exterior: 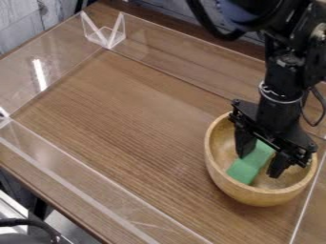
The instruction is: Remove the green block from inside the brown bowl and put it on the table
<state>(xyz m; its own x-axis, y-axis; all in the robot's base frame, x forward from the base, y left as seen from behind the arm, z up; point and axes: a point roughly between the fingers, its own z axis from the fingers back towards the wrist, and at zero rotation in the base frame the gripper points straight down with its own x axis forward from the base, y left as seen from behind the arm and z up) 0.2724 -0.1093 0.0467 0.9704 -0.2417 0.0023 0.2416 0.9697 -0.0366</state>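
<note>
Camera view, bowl wall (261,196) around green block (245,169), gripper (270,160) overhead

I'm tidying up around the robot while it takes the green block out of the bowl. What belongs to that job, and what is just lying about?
Job:
- small green rectangular block
- round tan wooden bowl
- brown wood-grain table
- black gripper

Lying about:
- black cable

The wood-grain table (121,119) stretches out in medium brown; right on it sits a round, light tan-brown bowl (262,197), near one edge.
</note>
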